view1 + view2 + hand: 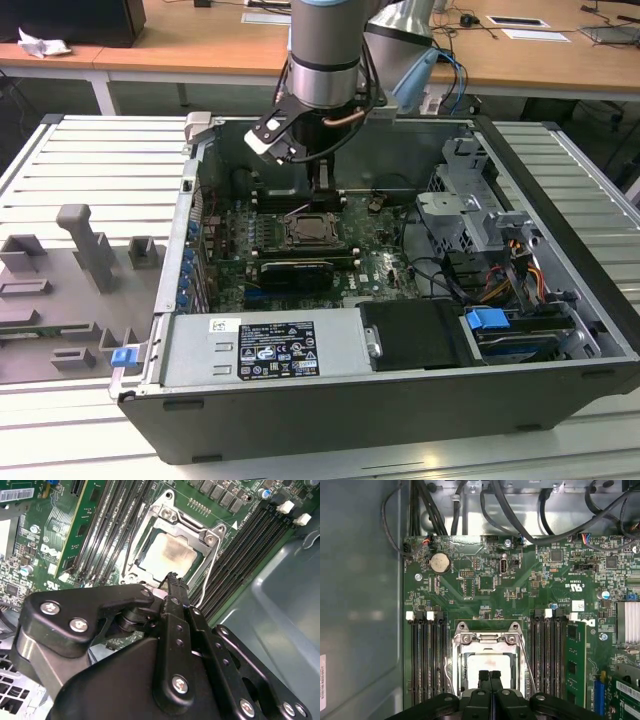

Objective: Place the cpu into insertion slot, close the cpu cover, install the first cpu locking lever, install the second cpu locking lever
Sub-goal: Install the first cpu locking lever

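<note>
The cpu point(170, 556) point(487, 664), a dull silver-tan square, lies in the insertion slot point(312, 230) on the green board. The cpu cover point(186, 530) point(487, 639), a silvery frame, lies flat around it, and the chip shows through its opening. A thin wire lever point(210, 572) point(527, 667) runs along one side of the cover. Another lever point(131, 542) point(450, 672) runs along the opposite side. My gripper point(172, 576) point(489, 675) point(322, 188) hangs just above the socket's edge. Its black fingers are pressed together with nothing between them.
Black memory slots point(427, 660) point(547, 655) flank the socket on both sides. Cables point(520, 510) cross the far end of the case. The grey case wall point(280, 595) stands close by. A drive cage point(470, 210) and a power supply point(270, 345) fill the case's other parts.
</note>
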### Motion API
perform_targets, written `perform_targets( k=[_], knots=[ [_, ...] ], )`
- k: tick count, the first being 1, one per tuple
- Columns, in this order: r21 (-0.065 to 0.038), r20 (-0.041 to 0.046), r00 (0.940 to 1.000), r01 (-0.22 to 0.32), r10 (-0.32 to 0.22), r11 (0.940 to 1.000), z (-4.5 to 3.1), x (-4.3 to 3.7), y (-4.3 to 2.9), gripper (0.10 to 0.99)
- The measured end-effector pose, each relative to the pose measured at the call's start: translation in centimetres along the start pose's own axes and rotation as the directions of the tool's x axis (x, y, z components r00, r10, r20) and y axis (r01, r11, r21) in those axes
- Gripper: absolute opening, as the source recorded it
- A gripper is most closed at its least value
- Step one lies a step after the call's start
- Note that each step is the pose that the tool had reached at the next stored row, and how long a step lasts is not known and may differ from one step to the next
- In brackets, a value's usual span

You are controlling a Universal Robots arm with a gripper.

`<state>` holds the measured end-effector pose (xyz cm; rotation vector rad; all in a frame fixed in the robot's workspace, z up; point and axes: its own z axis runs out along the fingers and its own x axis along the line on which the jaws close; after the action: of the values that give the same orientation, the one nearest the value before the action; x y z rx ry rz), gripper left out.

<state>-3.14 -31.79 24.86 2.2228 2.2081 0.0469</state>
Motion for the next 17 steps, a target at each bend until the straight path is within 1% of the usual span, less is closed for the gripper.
perform_targets(
  k=[1, 5, 7, 9, 10, 12, 13, 15, 17],
  knots=[
    [0.000, 0.0004, 1.0000, 0.000, 0.000, 1.0000, -0.17, 0.00, 0.01, 0.106],
    [0.000, 0.0076, 1.0000, 0.000, 0.000, 1.0000, -1.37, 0.03, 0.04, 0.106],
    [0.000, 0.0071, 0.9997, 0.022, -0.022, 0.9997, -1.42, 0.03, 0.04, 0.106],
    [0.001, 0.0062, 0.9978, 0.065, -0.065, 0.9979, -1.43, 0.03, 0.03, 0.106],
    [0.001, 0.0055, 0.9959, 0.090, -0.090, 0.9959, -1.42, 0.03, 0.04, 0.106],
    [0.002, 0.0036, 0.9880, 0.154, -0.154, 0.9880, -1.42, 0.03, 0.04, 0.106],
    [0.002, 0.0024, 0.9811, 0.193, -0.193, 0.9811, -1.42, 0.03, 0.04, 0.106],
    [0.003, 0.0012, 0.9724, 0.233, -0.233, 0.9724, -1.42, 0.03, 0.04, 0.106],
    [0.003, -0.0001, 0.9611, 0.276, -0.276, 0.9611, -1.42, 0.03, 0.04, 0.106]
  ],
)
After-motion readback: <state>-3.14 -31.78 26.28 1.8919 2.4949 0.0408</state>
